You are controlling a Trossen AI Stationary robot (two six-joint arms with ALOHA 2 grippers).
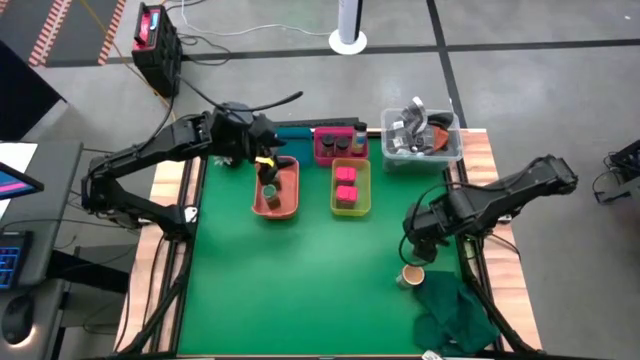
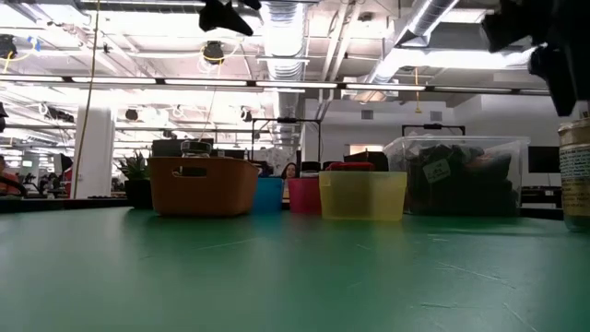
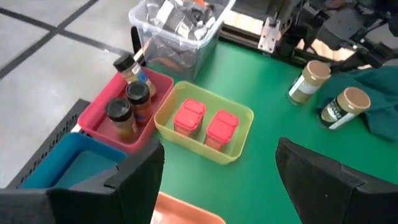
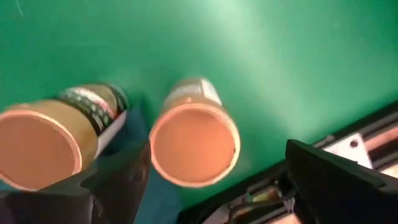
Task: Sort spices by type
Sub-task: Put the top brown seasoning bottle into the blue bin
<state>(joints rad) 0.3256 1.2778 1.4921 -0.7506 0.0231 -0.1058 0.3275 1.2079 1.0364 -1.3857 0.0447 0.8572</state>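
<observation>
Your upright tan-topped jar [image 4: 194,142] stands on the green mat near the table's right edge, between the spread fingers of the right gripper [image 1: 418,252], untouched. A second jar [image 4: 46,140], cut off, stands beside the green cloth [image 3: 379,106]. The left gripper [image 1: 262,158] hangs spread over the orange tray [image 1: 277,206].

Grey floor [image 1: 520,80] with dark lines; bright ceiling lights [image 2: 304,85] above exposed ducts [image 2: 281,23].

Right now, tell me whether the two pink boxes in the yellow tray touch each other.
Apart. The left wrist view shows a thin strip of yellow tray floor between the two pink boxes.
</observation>
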